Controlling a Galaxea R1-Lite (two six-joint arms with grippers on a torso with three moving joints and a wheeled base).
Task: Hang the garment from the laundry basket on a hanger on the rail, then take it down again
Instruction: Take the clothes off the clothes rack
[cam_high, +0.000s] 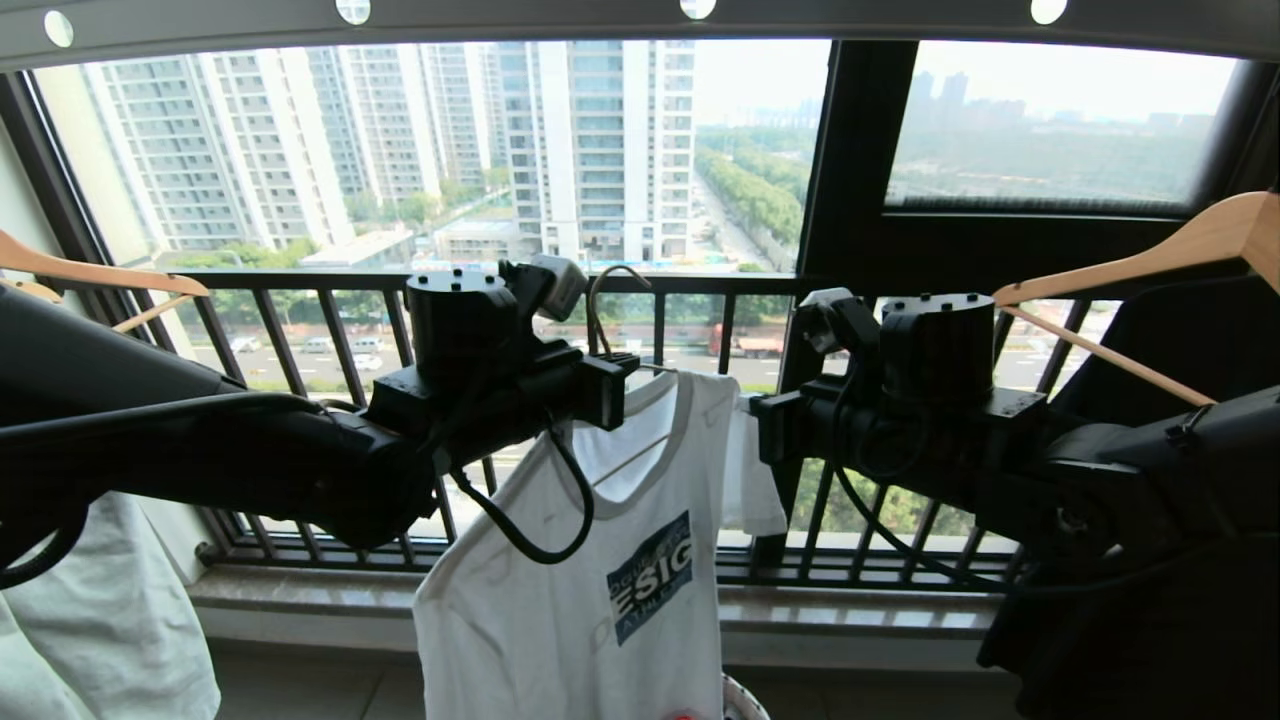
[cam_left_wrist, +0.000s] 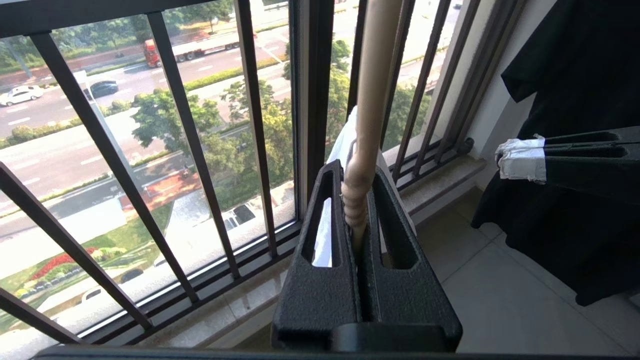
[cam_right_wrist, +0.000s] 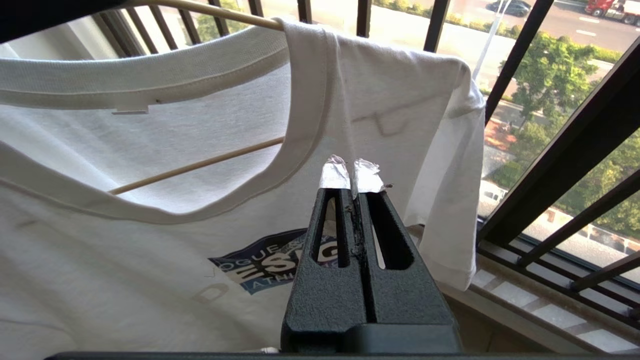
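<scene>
**Head view first: hook below the rail, left hand carrying it**

Head view: you see the white T-shirt (cam_high: 600, 560) draped on the cream wire hanger (cam_high: 603, 305), whose hook curls up just beside the left hand (cam_high: 625, 375). That hand is clamped on the hanger's neck. The hook's tip stands well below the perforated dark rail (cam_high: 640, 18) running across the top, so the rail lies straight up from your hand. The right hand (cam_high: 757, 425) sits at the shirt's far shoulder, on the other side of the hanger. A laundry basket rim (cam_high: 742, 702) peeks out beneath the shirt's hem.

Left wrist view: your left hand (cam_left_wrist: 361, 210) is pinched narrow on the ribbed stem of the hanger (cam_left_wrist: 367, 100), whose long axis rises away from the fingers, past the black railing bars (cam_left_wrist: 255, 125).

Right wrist view: your right hand (cam_right_wrist: 353, 176) is shut on nothing, its taped fingertips (cam_right_wrist: 334, 176) pressed together in front of the T-shirt (cam_right_wrist: 150, 250) near the collar; whether they touch it I cannot tell. The left arm is the one placed to raise the hook.
</scene>
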